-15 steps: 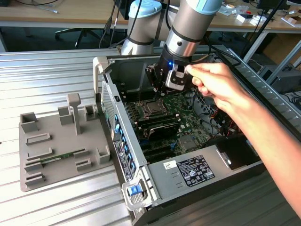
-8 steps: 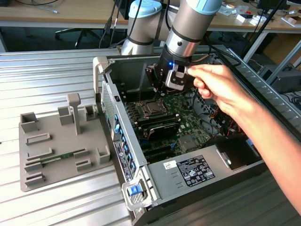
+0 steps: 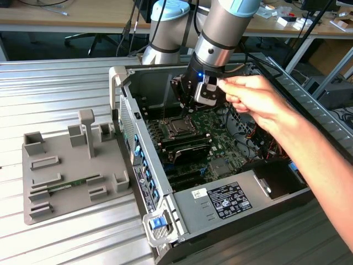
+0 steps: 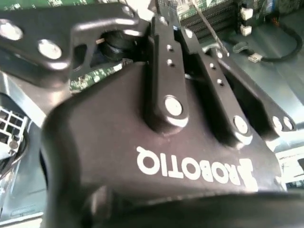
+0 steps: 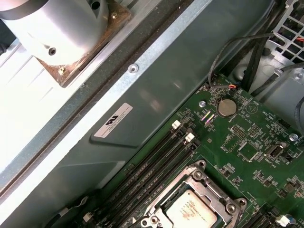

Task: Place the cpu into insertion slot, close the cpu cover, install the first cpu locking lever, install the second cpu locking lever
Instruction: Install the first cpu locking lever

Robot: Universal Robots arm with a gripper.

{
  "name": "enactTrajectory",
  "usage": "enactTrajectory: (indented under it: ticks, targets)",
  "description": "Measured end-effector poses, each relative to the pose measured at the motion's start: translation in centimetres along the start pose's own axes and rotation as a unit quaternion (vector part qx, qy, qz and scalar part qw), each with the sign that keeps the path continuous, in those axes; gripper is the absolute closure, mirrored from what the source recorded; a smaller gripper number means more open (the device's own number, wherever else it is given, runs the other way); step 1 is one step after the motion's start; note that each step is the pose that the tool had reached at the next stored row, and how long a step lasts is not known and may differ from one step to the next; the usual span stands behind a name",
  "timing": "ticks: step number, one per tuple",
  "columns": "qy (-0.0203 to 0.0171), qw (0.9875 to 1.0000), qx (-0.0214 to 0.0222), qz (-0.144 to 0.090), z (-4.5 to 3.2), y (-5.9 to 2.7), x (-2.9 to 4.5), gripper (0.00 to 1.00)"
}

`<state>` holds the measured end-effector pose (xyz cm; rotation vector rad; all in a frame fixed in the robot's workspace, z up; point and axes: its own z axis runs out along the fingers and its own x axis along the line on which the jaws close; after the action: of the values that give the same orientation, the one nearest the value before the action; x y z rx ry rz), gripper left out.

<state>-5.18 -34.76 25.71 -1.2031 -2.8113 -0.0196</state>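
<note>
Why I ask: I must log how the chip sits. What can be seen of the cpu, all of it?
The cpu is a flat square chip with a pale, silvery metal top carrying small dark print. In the first wrist view it lies level inside the window of the silver cpu cover, which frames its edges, on the green circuit board beside the long black memory slots. Part of it runs off the picture. Nothing else rests on it.
</note>
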Motion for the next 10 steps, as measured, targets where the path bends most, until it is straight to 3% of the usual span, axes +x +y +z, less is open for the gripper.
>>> enactTrajectory:
  ticks: [10]
  targets:
    - [-0.0002, 1.0000, 0.0006, -0.008, 0.01, 0.00, 0.00, 0.89]
